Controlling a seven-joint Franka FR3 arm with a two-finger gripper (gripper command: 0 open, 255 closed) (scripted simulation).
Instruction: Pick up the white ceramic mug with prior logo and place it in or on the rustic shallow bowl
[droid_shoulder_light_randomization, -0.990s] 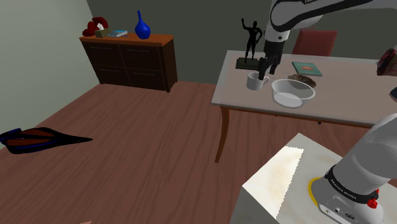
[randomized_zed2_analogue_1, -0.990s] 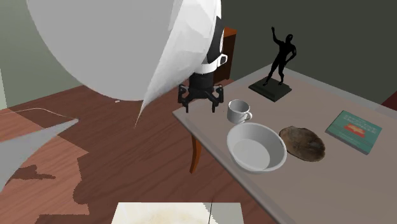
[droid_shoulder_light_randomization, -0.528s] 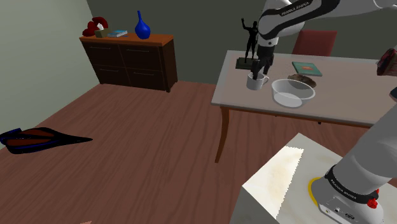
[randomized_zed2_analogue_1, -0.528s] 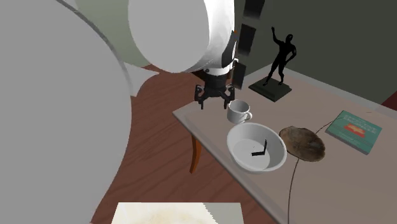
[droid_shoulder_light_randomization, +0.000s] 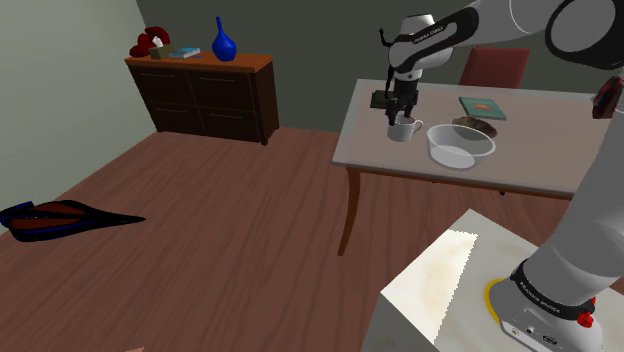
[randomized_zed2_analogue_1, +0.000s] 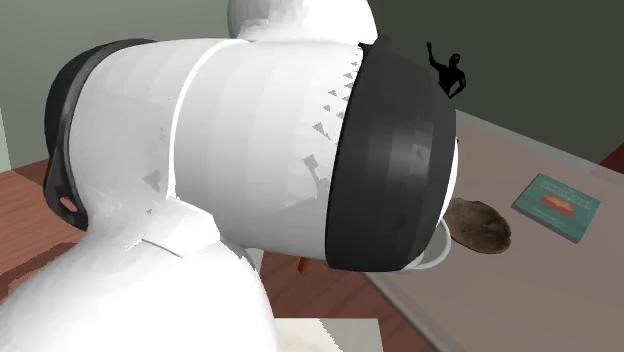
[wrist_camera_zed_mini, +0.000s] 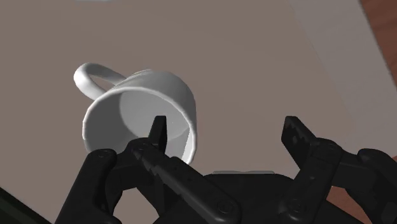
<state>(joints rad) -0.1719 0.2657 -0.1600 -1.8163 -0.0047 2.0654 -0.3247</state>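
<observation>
The white mug (droid_shoulder_light_randomization: 402, 130) stands upright on the grey table (droid_shoulder_light_randomization: 540, 165), handle toward the bowl side. My gripper (droid_shoulder_light_randomization: 402, 108) hangs right above it, open. In the wrist view the mug (wrist_camera_zed_mini: 143, 111) is close below the gripper (wrist_camera_zed_mini: 227, 132): one fingertip (wrist_camera_zed_mini: 158, 132) sits over the mug's opening by its rim, the other fingertip (wrist_camera_zed_mini: 294, 130) stands outside it, and neither touches the mug. The brown rustic shallow bowl (droid_shoulder_light_randomization: 478, 126) lies behind a deeper white bowl (droid_shoulder_light_randomization: 460, 146). The second exterior view shows the rustic bowl (randomized_zed2_analogue_1: 480, 222) past the arm's large white link, which hides the mug.
A black statue (randomized_zed2_analogue_1: 447, 72) stands just behind the mug. A teal book (droid_shoulder_light_randomization: 483, 106) lies near the rustic bowl. A red chair (droid_shoulder_light_randomization: 493, 68) is behind the table. A dark dresser (droid_shoulder_light_randomization: 200, 95) with a blue vase (droid_shoulder_light_randomization: 224, 42) stands across the wooden floor.
The gripper has moved toward the shoulder view's left and come down over the mug. The arm has swung in front of the second exterior camera and now covers the mug there.
</observation>
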